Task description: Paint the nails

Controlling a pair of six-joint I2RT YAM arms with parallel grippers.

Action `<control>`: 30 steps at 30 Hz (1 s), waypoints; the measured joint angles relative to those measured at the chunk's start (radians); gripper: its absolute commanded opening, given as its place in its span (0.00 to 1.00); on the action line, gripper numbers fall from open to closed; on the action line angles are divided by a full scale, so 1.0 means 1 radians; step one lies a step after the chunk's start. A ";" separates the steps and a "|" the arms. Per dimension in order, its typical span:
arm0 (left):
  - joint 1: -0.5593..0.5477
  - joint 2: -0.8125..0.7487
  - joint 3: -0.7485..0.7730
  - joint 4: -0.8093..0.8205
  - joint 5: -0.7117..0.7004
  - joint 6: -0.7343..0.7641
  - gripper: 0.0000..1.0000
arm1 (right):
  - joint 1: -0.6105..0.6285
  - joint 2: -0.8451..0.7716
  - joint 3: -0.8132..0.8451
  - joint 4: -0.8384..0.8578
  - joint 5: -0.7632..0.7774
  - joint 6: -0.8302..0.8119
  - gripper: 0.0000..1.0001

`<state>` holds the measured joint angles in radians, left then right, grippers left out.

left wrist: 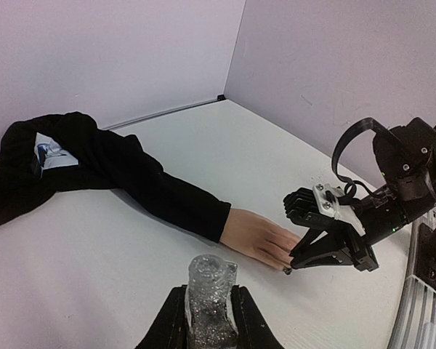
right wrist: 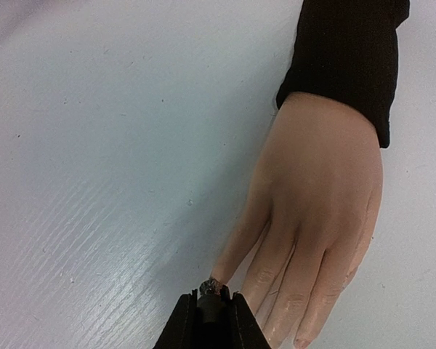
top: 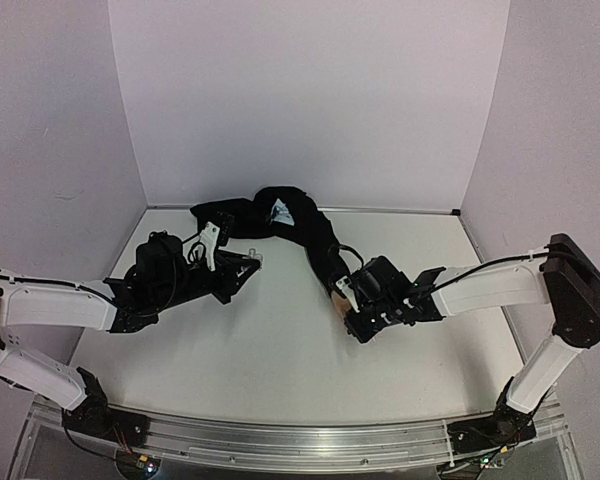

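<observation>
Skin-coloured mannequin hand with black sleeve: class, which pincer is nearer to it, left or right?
Right. The right pincer, gripping a dark applicator, is at the fingers of the skin-coloured mannequin hand; the left pincer, holding a clear glittery bottle, sits well apart.

mannequin hand (right wrist: 320, 189): smooth, faintly glossy skin-coloured plastic
sleeve (right wrist: 349, 58): black matt knitted cloth
table (right wrist: 94, 145): white, finely ribbed, soft sheen
clear bottle (left wrist: 211, 291): glossy, glitter-speckled inside
front rail (top: 280, 443): brushed metal

No text can be read anywhere; the white tag (left wrist: 51, 154) on the far sleeve (left wrist: 167, 193) is too blurred.
</observation>
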<state>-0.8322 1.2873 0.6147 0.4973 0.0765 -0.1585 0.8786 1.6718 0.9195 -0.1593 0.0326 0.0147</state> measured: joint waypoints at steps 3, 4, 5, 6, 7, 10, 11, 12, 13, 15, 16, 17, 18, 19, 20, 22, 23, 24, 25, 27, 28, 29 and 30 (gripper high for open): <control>0.000 0.000 0.000 0.000 0.000 0.000 0.00 | 0.004 0.000 0.000 0.000 0.000 0.000 0.00; 0.000 0.000 0.000 0.000 0.000 0.000 0.00 | 0.004 0.000 0.000 0.000 0.001 0.000 0.00; 0.000 0.000 0.000 0.000 0.000 0.000 0.00 | 0.004 0.000 0.000 0.000 0.001 0.000 0.00; 0.000 0.000 0.000 0.000 0.000 0.000 0.00 | 0.005 0.000 0.000 0.000 0.001 0.000 0.00; 0.000 0.000 0.000 0.000 0.000 0.000 0.00 | 0.006 0.000 0.000 0.000 0.002 0.000 0.00; 0.000 0.000 0.000 0.000 0.000 0.000 0.00 | 0.007 0.000 0.000 -0.001 0.006 0.000 0.00; 0.000 -0.001 0.000 0.000 0.000 0.000 0.00 | 0.008 0.000 0.000 -0.001 0.008 0.000 0.00; 0.000 -0.003 0.000 0.000 0.000 0.000 0.00 | 0.008 0.000 -0.001 -0.001 0.009 0.000 0.00; 0.000 -0.004 0.000 0.000 0.000 0.000 0.00 | 0.008 0.000 -0.002 -0.001 0.009 0.000 0.00; 0.000 -0.008 0.000 0.000 0.000 0.000 0.00 | 0.008 0.000 -0.005 -0.002 0.009 0.000 0.00; 0.000 -0.009 0.000 0.000 0.000 0.000 0.00 | 0.008 -0.001 -0.006 -0.004 0.010 0.000 0.00; 0.000 -0.010 0.000 0.000 0.000 0.000 0.00 | 0.008 -0.001 -0.006 -0.006 0.010 0.000 0.00; 0.000 -0.011 0.000 0.000 0.000 -0.001 0.00 | 0.008 -0.002 -0.007 -0.008 0.010 0.000 0.00; 0.000 -0.011 0.000 0.000 0.000 -0.001 0.00 | 0.008 -0.005 -0.008 -0.008 0.011 0.000 0.00; 0.000 -0.011 0.000 0.000 0.000 -0.001 0.00 | 0.008 -0.008 -0.010 -0.009 0.012 0.001 0.00; 0.000 -0.011 0.000 0.000 0.000 -0.001 0.00 | 0.008 -0.014 -0.013 -0.012 0.012 0.001 0.00; 0.000 -0.011 0.000 0.000 0.000 -0.001 0.00 | 0.008 -0.015 -0.013 -0.014 0.012 0.001 0.00; 0.000 -0.011 0.000 0.000 0.000 -0.001 0.00 | 0.008 -0.016 -0.014 -0.014 0.012 0.000 0.00; 0.000 -0.011 0.000 0.000 0.000 -0.001 0.00 | 0.008 -0.018 -0.015 -0.014 0.012 0.000 0.00; 0.000 -0.011 0.000 0.000 0.001 -0.001 0.00 | 0.008 -0.022 -0.015 -0.016 0.012 0.000 0.00; 0.000 -0.011 0.000 0.000 0.000 -0.001 0.00 | 0.008 -0.024 -0.015 -0.016 0.012 0.000 0.00; 0.000 -0.011 0.000 0.000 0.001 -0.001 0.00 | 0.008 -0.025 -0.015 -0.016 0.012 0.000 0.00; 0.000 -0.011 0.000 0.000 0.001 -0.001 0.00 | 0.008 -0.026 -0.015 -0.016 0.011 0.000 0.00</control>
<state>-0.8322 1.2762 0.6147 0.4969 0.0772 -0.1593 0.8867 1.6463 0.9047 -0.1749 0.0441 0.0151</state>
